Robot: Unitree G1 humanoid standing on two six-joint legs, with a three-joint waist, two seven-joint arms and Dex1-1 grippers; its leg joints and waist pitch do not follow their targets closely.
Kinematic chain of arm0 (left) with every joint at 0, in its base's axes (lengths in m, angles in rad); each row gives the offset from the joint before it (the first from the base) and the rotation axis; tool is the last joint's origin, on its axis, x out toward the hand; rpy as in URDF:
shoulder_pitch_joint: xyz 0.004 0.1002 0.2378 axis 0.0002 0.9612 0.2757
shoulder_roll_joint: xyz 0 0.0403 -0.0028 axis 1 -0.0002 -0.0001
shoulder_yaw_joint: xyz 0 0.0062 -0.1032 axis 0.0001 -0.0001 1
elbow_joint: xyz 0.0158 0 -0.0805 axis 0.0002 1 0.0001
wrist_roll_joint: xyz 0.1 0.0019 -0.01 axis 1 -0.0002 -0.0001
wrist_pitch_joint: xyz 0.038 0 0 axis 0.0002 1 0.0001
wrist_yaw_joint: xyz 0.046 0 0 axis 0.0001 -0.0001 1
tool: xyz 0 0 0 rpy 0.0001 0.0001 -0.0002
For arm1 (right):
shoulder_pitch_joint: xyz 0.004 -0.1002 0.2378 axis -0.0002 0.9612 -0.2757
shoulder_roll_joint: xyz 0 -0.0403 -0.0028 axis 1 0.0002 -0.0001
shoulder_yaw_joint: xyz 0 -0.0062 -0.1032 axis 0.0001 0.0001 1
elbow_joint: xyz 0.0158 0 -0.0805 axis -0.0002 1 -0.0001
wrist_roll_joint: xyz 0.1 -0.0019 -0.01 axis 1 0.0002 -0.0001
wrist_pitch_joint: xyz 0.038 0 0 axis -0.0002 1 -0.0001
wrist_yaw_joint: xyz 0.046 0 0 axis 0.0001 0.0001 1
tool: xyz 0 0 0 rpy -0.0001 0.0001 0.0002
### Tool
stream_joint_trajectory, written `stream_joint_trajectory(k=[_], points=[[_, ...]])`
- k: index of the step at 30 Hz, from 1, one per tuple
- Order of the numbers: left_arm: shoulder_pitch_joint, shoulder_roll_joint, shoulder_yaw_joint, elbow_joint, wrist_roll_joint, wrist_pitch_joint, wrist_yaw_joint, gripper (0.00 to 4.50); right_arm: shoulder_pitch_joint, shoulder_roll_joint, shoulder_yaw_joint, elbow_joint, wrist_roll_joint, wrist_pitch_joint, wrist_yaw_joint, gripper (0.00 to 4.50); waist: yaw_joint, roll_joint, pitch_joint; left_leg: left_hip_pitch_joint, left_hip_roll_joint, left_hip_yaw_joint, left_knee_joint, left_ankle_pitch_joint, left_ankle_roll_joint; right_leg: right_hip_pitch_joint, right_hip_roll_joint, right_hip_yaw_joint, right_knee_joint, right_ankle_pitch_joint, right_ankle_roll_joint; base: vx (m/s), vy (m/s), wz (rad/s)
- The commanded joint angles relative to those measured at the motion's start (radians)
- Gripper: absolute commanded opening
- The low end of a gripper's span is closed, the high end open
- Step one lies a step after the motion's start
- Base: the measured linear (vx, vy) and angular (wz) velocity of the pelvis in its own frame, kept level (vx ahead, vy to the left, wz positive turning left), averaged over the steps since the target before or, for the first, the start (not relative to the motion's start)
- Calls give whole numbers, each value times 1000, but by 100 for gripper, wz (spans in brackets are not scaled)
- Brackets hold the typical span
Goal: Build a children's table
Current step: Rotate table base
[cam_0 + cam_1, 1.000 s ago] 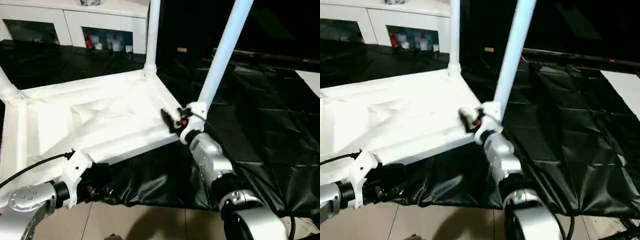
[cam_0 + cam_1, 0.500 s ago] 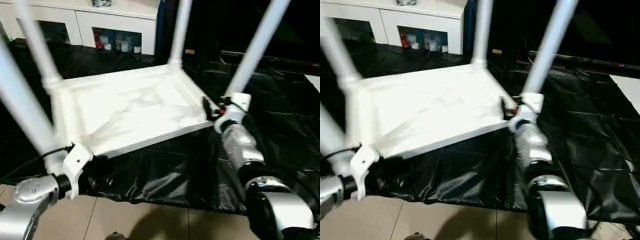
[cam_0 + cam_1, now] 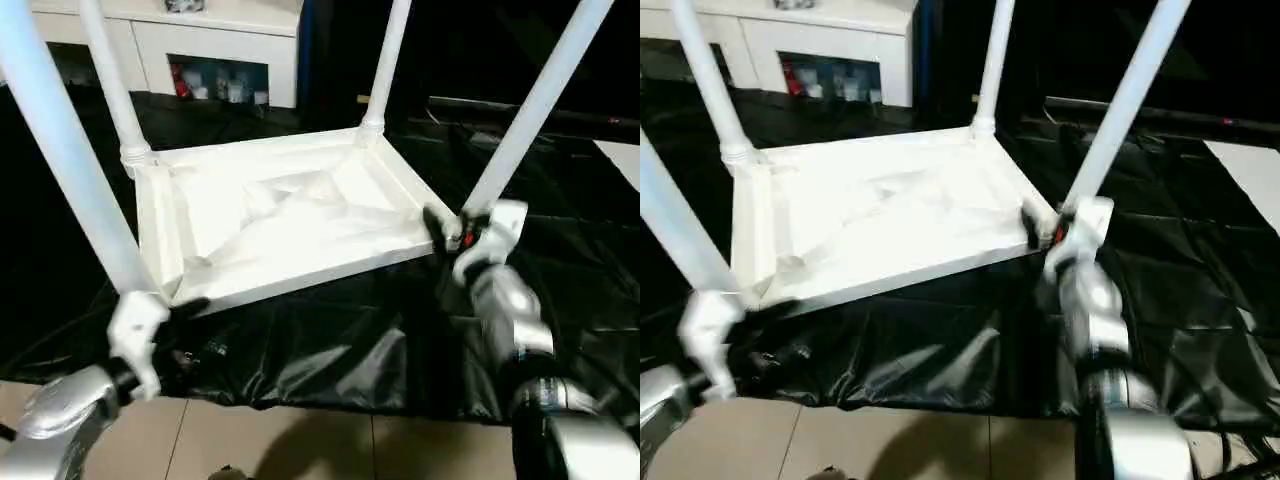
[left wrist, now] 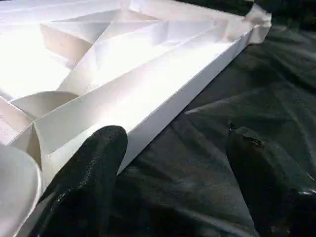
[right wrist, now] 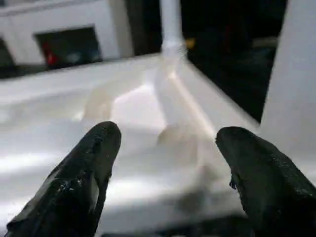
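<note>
The white children's table (image 3: 290,215) lies upside down on the black cover, its ribbed underside up. Its legs stand up from the corners: near-left leg (image 3: 70,170), far-left leg (image 3: 110,80), far-right leg (image 3: 385,70), near-right leg (image 3: 530,120). My left gripper (image 3: 185,310) is at the near-left corner, open, one finger (image 4: 94,163) against the top's rim (image 4: 163,98) and the other (image 4: 261,173) over the black cover. My right gripper (image 3: 445,232) is open at the near-right corner, its fingers (image 5: 94,163) spread in front of the rim, beside the near-right leg (image 5: 296,74).
The black-covered work table (image 3: 330,340) ends just in front of me, with tiled floor (image 3: 300,445) below its edge. A white cabinet (image 3: 200,50) stands behind it. A pale sheet (image 3: 625,155) lies at the far right.
The whole picture has shifted, so the two left legs have come more fully into view. Both grippers stay open, the right one at the same near corner, the left one now at the near-left corner.
</note>
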Motion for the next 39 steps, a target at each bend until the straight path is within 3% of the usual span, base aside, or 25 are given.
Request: stream_joint_trajectory(k=[1,3,7,12,15,18,22,26,31,33,36,39], points=[[20,-9,21,-38,-49,6,-20,403,41,-5,50,-112,7,38,58,369,2,10,-48,4,28,-17,-79,-360,2,33,-45,45,-90,-342,-138,0,0,0],[41,-14,39,-53,-107,27,-60,414,117,-6,107,-221,19,88,147,369,2,11,-45,4,30,-18,-82,-382,1,31,-44,46,-94,-370,-124,0,0,0],[63,2,71,-27,-152,17,-112,441,174,-12,140,-318,21,138,210,369,0,15,-43,6,32,-20,-86,-401,-10,26,-43,48,-100,-387,-118,0,0,0],[91,70,139,198,-173,-93,-270,441,213,-27,151,-392,18,189,212,369,0,20,-44,11,27,-20,-88,-387,-13,25,-41,51,-105,-392,-97,0,0,0],[96,92,172,278,-181,-132,-318,441,234,-35,163,-431,18,219,215,369,1,18,-45,14,34,-20,-91,-390,-19,26,-43,52,-96,-334,-129,0,0,0],[116,135,246,391,-196,-186,-377,441,262,-47,188,-463,-5,241,229,369,2,17,-44,13,32,-19,-92,-391,-14,27,-44,52,-99,-329,-130,0,0,0],[125,145,320,410,-221,-231,-366,441,271,-55,201,-464,-33,265,217,369,3,17,-40,18,37,-21,-96,-422,-24,26,-46,51,-101,-343,-143,0,0,0],[88,162,376,318,-276,-177,-320,441,267,-69,212,-445,-73,303,177,369,8,20,-40,21,40,-21,-96,-434,-33,26,-49,53,-96,-337,-157,0,0,0],[-10,141,332,189,-340,-102,-254,441,256,-70,223,-425,-100,310,145,369,18,20,-41,26,38,-22,-96,-466,-54,25,-47,51,-94,-339,-154,0,0,0],[-67,112,278,156,-330,-84,-221,441,241,-60,227,-403,-128,302,120,369,20,21,-44,29,36,-19,-94,-439,-59,24,-46,51,-93,-311,-159,0,0,0],[-100,93,244,145,-312,-79,-202,441,227,-53,229,-384,-139,298,106,369,19,16,-48,17,34,-20,-92,-381,-59,36,-48,51,-85,-276,-149,0,0,0],[-166,67,189,130,-289,-61,-174,441,200,-41,236,-348,-150,295,88,369,16,16,-53,18,31,-16,-87,-339,-57,38,-44,51,-81,-217,-157,0,0,0]])
